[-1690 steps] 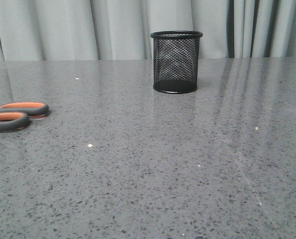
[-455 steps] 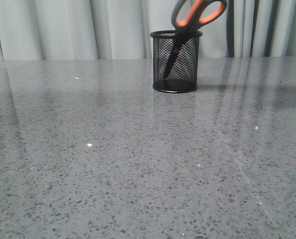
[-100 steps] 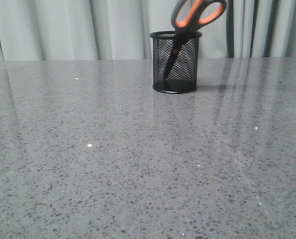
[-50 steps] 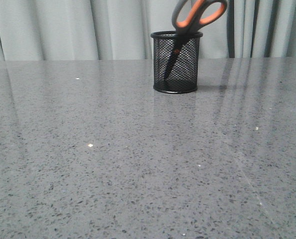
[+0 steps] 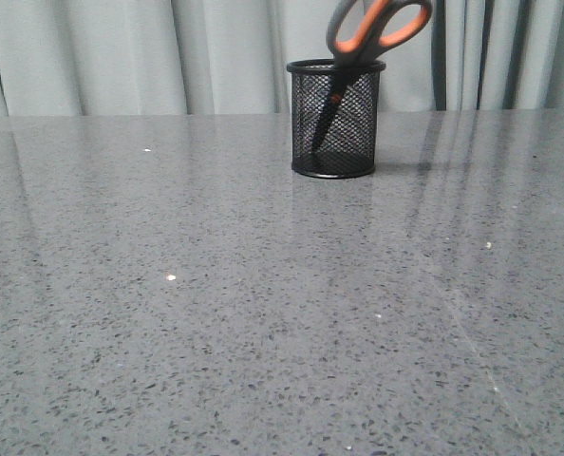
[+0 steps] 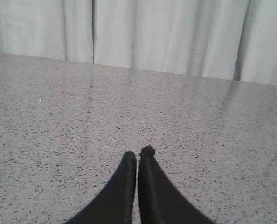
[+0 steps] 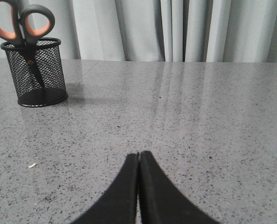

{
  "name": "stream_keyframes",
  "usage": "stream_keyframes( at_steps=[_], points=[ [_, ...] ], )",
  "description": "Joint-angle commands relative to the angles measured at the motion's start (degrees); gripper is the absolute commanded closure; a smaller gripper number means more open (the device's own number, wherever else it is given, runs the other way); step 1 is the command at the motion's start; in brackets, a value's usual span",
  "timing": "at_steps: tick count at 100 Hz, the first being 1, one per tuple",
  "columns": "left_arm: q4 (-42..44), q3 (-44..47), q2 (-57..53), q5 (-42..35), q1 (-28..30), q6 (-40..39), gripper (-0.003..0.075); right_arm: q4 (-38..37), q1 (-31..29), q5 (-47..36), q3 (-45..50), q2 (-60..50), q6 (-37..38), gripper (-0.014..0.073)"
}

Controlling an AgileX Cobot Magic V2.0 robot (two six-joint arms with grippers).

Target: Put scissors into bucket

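Observation:
The scissors (image 5: pixel 377 27) stand blades-down inside the bucket (image 5: pixel 336 119), a black mesh cup at the back of the grey table. Their grey, orange-lined handles lean right above the rim. Both also show in the right wrist view, the scissors (image 7: pixel 21 21) in the bucket (image 7: pixel 35 72). My right gripper (image 7: pixel 138 153) is shut and empty, well away from the bucket over bare table. My left gripper (image 6: pixel 138 152) is shut and empty over bare table; neither scissors nor bucket show in its view. Neither gripper shows in the front view.
A speckled grey stone table (image 5: pixel 263 313) fills the front view. Pale curtains (image 5: pixel 121 57) hang behind its far edge. A small white crumb (image 7: pixel 32 165) lies on the table in the right wrist view.
Over the last second nothing has moved. Long before, the scissors lay flat at the table's left; now they stand in the bucket.

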Motion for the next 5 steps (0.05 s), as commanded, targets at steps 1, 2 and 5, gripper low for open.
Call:
stream_keyframes(
  at_steps=[1,2,5],
  points=[
    [-0.6,2.3,-1.4,-4.3,-0.4,-0.5,0.0740,-0.5,-0.4,-4.8,0.3,-1.3,0.0,0.0639],
    [-0.6,2.3,-1.4,-4.3,-0.4,-0.5,0.0740,-0.5,-0.4,-4.8,0.3,-1.3,0.0,0.0639],
    [-0.6,2.3,-1.4,-4.3,-0.4,-0.5,0.0740,-0.5,-0.4,-4.8,0.3,-1.3,0.0,0.0639]
  ],
)
